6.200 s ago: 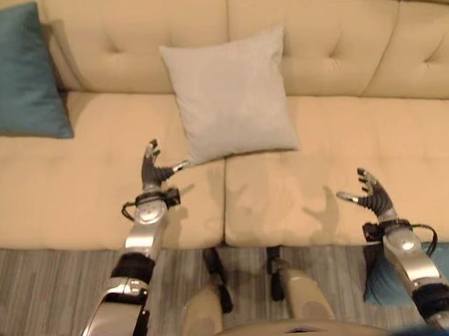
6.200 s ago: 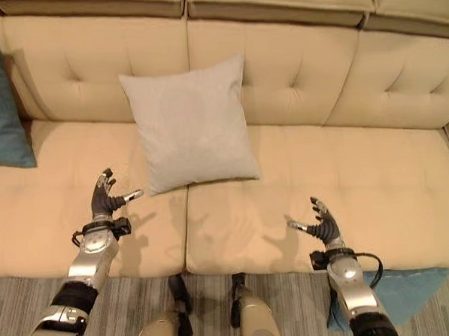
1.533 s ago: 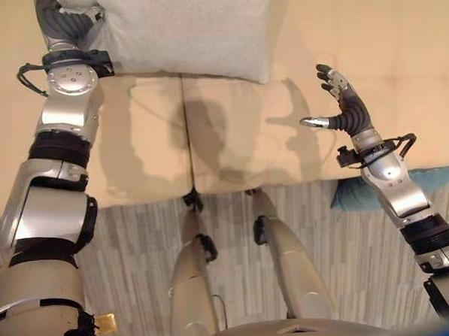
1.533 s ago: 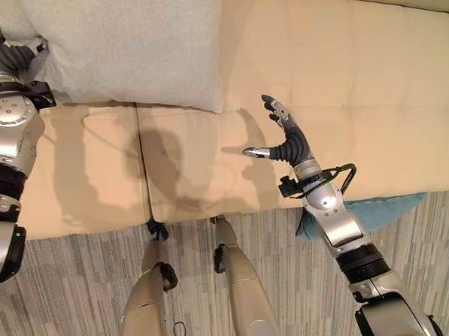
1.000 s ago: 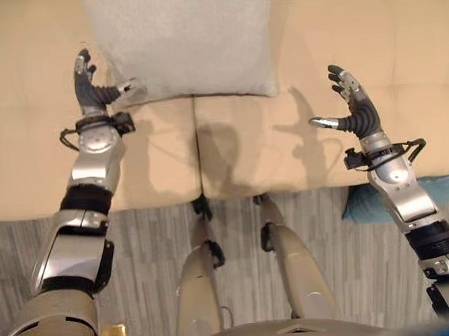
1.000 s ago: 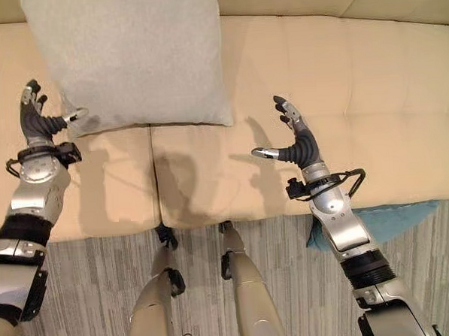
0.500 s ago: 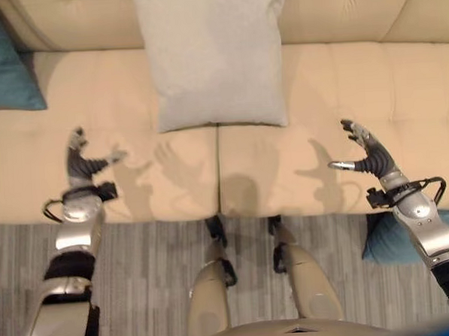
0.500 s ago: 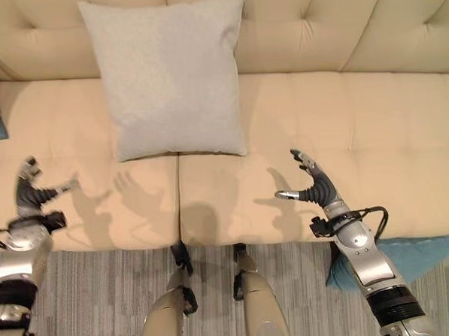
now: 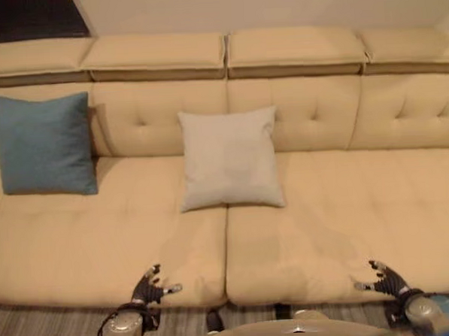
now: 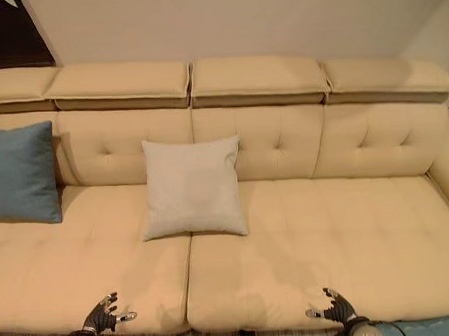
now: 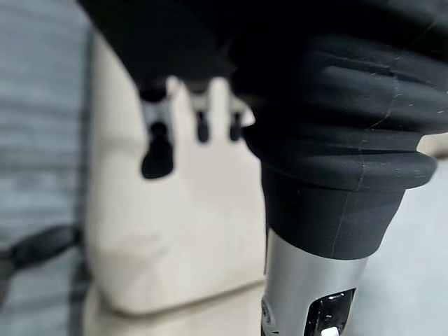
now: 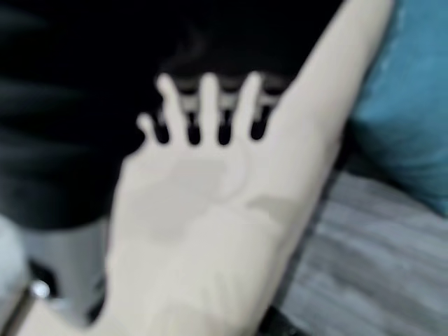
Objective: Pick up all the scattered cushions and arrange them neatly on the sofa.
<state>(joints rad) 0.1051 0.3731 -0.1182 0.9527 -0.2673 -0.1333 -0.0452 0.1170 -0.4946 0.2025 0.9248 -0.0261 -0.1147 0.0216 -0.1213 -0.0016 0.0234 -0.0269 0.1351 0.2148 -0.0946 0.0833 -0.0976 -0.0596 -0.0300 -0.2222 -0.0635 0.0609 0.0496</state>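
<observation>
Right wrist view: teal cushion [image 12: 413, 105] beside fingers [image 12: 208, 91]

The left hand [image 9: 148, 289] is showing silver fingers [image 11: 157, 157] ending in dark tips, while a dark ribbed cover [image 11: 336, 119] is wrapping its back and wrist, giving way to a smooth silver-grey thumb with a small dark slot. The right hand [image 9: 386, 278] is wearing the same dark cover and silver, dark-tipped fingers, with a rounded silver-grey wrist joint [image 9: 417, 308] sitting just near of it.
</observation>
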